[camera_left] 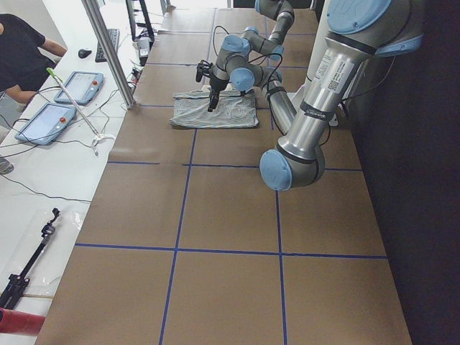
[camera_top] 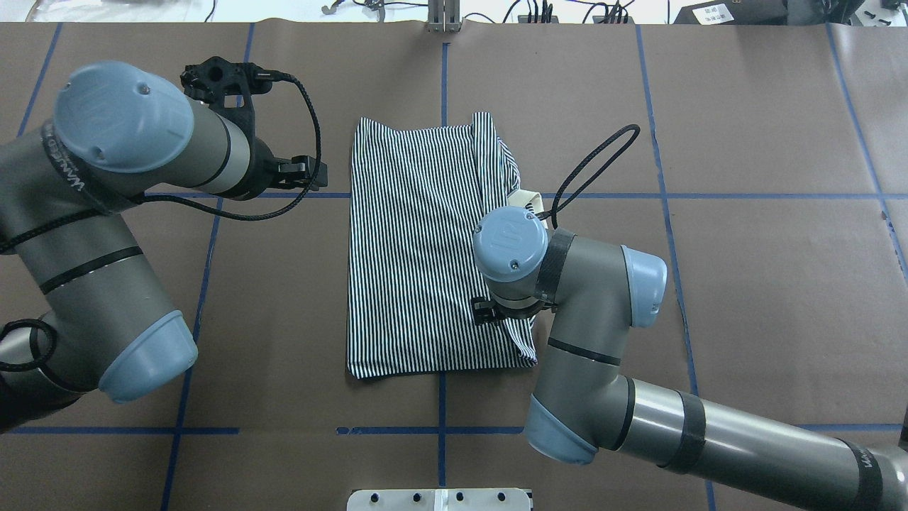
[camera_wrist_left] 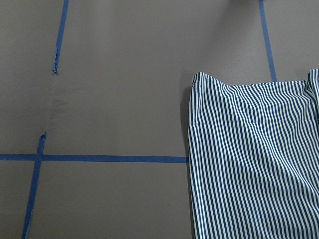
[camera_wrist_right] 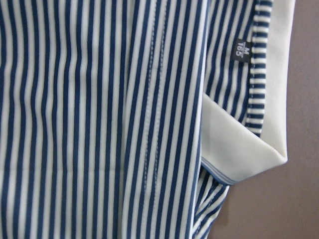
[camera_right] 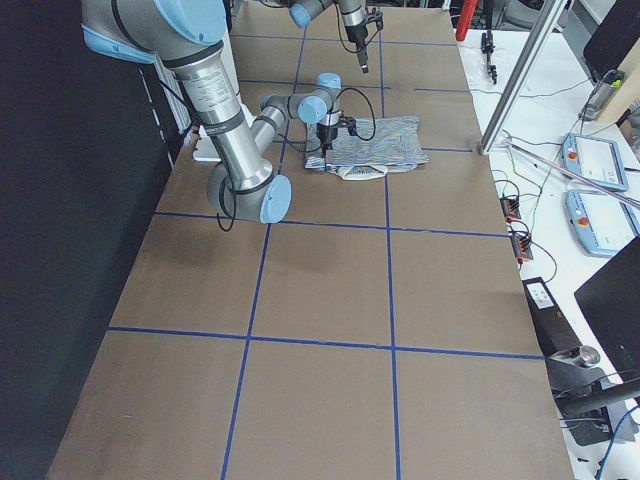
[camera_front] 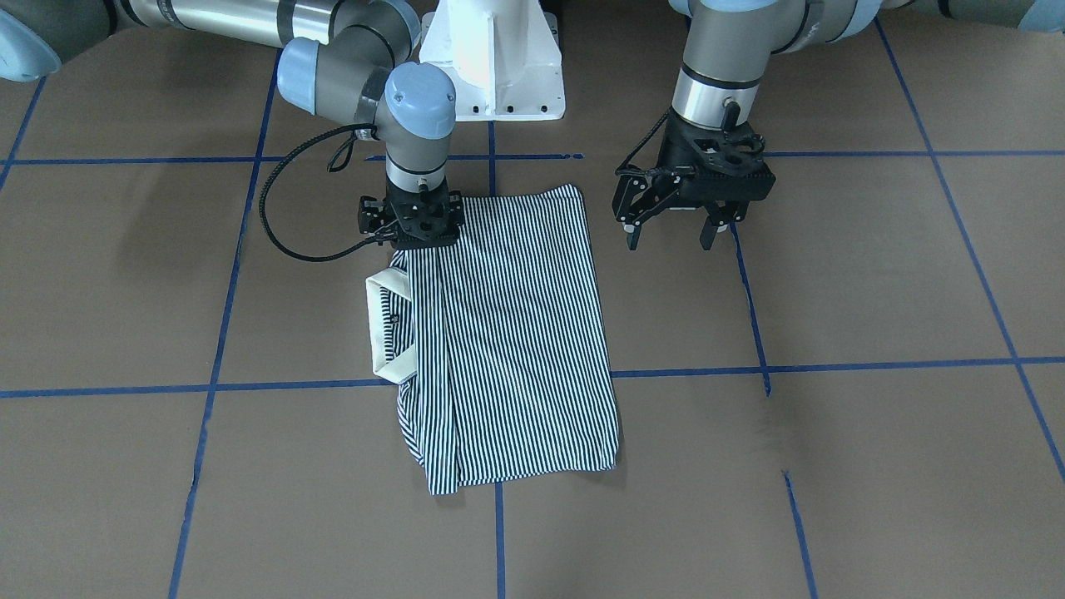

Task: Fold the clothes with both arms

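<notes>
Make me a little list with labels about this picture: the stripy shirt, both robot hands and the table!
shirt: striped polo shirt, folded into a long rectangle, flat on the table
collar: cream collar, poking out at one long edge
left gripper: left gripper, open, beside the shirt, holding nothing
right gripper: right gripper, pointing down at the shirt's end nearest the robot; open or shut cannot be told
table: brown table with blue tape lines

My overhead view looks forward and down from behind the base [camera_top: 440, 499]; the front view faces it across the surface [camera_front: 874, 291], so sides swap. Both take in the shirt [camera_top: 411, 248]. Two end views look along the surface from far. My left wrist view hangs above the shirt's corner; the right sits close on the collar [camera_wrist_right: 239, 144].
</notes>
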You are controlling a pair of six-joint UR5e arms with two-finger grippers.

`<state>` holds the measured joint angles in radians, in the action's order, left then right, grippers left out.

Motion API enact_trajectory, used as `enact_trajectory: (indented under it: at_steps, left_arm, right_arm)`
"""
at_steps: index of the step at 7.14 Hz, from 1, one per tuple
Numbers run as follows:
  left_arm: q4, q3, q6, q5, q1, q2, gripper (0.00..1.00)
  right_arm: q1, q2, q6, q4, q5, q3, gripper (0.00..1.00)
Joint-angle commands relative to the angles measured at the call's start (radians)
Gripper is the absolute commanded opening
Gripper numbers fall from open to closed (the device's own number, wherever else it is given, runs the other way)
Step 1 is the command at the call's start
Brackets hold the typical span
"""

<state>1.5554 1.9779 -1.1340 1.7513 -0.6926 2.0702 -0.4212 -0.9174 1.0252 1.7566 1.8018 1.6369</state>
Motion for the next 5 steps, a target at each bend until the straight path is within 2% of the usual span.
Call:
enact_trajectory:
  at_steps: [1, 5]
  left_arm:
    - [0.005, -0.007, -0.001, -0.001, 0.001, -0.001, 1.0]
    - [0.008, -0.008, -0.003, -0.001, 0.004, 0.002, 1.0]
  right_arm:
    - [0.002, -0.004, -0.014, 0.001, 0.001, -0.008, 1.0]
    - [-0.016, -0.012, -0.053, 0.069, 0.002, 0.004, 1.0]
